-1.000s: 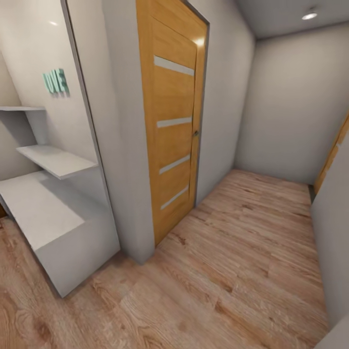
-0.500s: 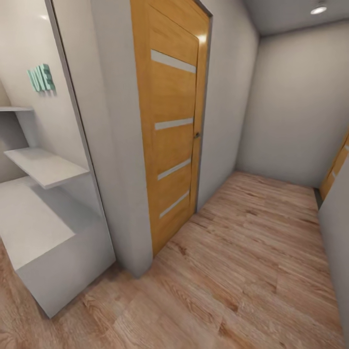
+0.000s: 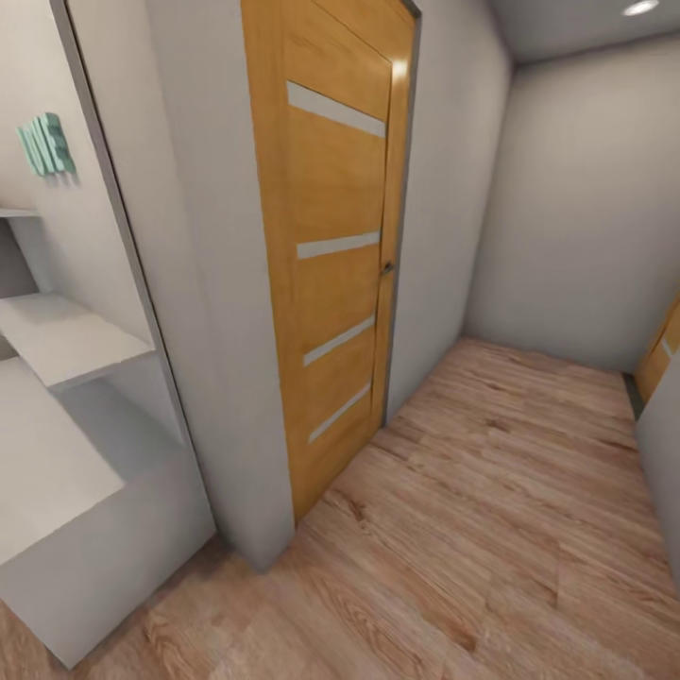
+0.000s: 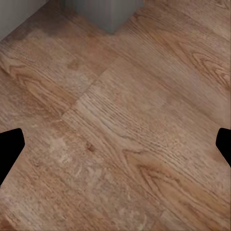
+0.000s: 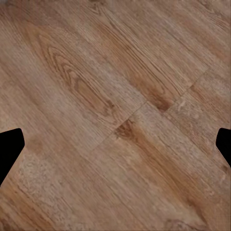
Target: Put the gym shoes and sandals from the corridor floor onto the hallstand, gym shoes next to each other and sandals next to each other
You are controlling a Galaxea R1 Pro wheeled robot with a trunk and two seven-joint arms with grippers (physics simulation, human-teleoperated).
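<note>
We see a corridor with light brown wood-grain plank floor [image 3: 491, 510]. A tall orange-brown wooden door with four pale glass strips [image 3: 331, 246] stands shut in a grey wall. Left of it sits a low white bench unit with flat open shelves [image 3: 66, 491], teal wall lettering [image 3: 45, 144] above it. A second orange door edge [image 3: 664, 354] shows at far right.

Left gripper [image 4: 115, 144]: we see only two black fingertips [image 4: 9, 147], set wide apart with nothing between them, plank floor beneath and a grey wall corner [image 4: 108, 14] ahead. Right gripper [image 5: 115, 144]: black fingertips [image 5: 9, 144] spread wide too, empty, bare floor below. The floor near both grippers carries no shoes or sandals.
</note>
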